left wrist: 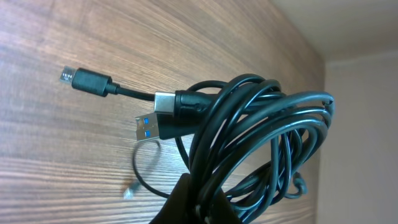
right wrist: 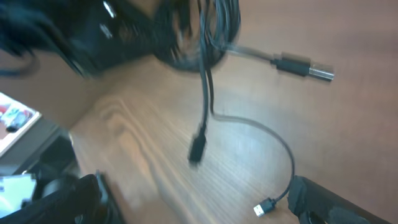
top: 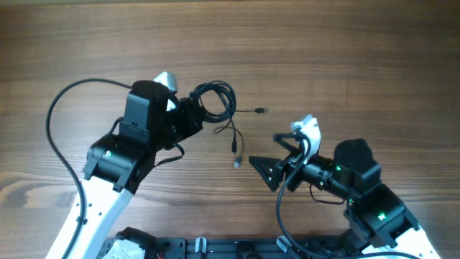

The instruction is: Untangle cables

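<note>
A bundle of thin black cables (top: 215, 101) hangs coiled above the table's middle, and my left gripper (top: 188, 114) is shut on its left side. In the left wrist view the coil (left wrist: 261, 137) rises from between the fingers (left wrist: 183, 199), with a USB plug (left wrist: 152, 127) and a small plug (left wrist: 74, 78) sticking out to the left. Loose ends trail right (top: 260, 110) and down (top: 236, 155). My right gripper (top: 264, 149) stands open just right of those ends, holding nothing. Its view is blurred: a thin cable's small plug (right wrist: 267, 207) lies by the right finger (right wrist: 323, 202).
The table (top: 345, 50) is brown wood. Thick black arm wires (top: 280, 208) loop at the far left (top: 54, 122) and beside the right arm. A black rail (top: 215, 248) runs along the front edge. A white patch (right wrist: 12, 124) shows at the right wrist view's left edge.
</note>
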Tool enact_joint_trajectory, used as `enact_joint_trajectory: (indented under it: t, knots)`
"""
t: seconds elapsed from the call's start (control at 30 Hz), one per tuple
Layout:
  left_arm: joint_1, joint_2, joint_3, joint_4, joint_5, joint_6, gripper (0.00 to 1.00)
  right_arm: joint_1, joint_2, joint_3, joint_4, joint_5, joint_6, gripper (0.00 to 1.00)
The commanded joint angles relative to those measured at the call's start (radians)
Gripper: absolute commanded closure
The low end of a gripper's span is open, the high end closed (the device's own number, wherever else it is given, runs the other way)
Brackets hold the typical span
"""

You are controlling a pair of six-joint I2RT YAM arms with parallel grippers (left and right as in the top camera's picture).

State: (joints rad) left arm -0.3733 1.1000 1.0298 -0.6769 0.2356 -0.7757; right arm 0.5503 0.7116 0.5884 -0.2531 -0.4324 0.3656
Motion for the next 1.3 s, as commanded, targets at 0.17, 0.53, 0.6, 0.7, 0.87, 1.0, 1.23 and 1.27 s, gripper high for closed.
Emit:
enact_joint_trajectory:
  t: [0.17, 0.53, 0.6, 0.7, 0.87, 1.0, 1.23, 1.27]
  knots:
    - [0.005, -0.014, 0.005, -0.099, 0.053, -0.052, 0.96, 0.002, 0.158, 0.021, 0.205, 0.063, -0.161, 0.00]
    - [0.005, -0.014, 0.005, -0.103, 0.060, -0.005, 0.96, 0.156, 0.277, 0.021, 0.299, 0.349, -0.351, 0.00]
    - [0.005, -0.014, 0.005, -0.133, -0.036, 0.009, 0.96, 0.225, 0.273, 0.021, 0.288, 0.621, -0.454, 0.00]
    - [0.005, -0.014, 0.005, -0.187, -0.153, 0.009, 0.96, 0.295, 0.237, 0.023, 0.290, 0.740, -0.533, 0.00]
    - [0.004, -0.014, 0.005, -0.188, -0.106, 0.016, 0.96, 0.373, 0.258, 0.023, 0.287, 0.566, -0.510, 0.00]
    - [0.004, -0.014, 0.005, -0.169, 0.069, 0.108, 0.96, 0.400, 0.356, 0.023, 0.292, 0.499, -0.461, 0.00]
    - [0.004, -0.014, 0.005, -0.172, 0.149, 0.118, 0.96, 0.401, 0.404, 0.023, 0.323, 0.515, -0.475, 0.00]
    - [0.004, -0.014, 0.005, -0.172, 0.158, 0.119, 0.96, 0.401, 0.404, 0.023, 0.323, 0.535, -0.475, 0.00]
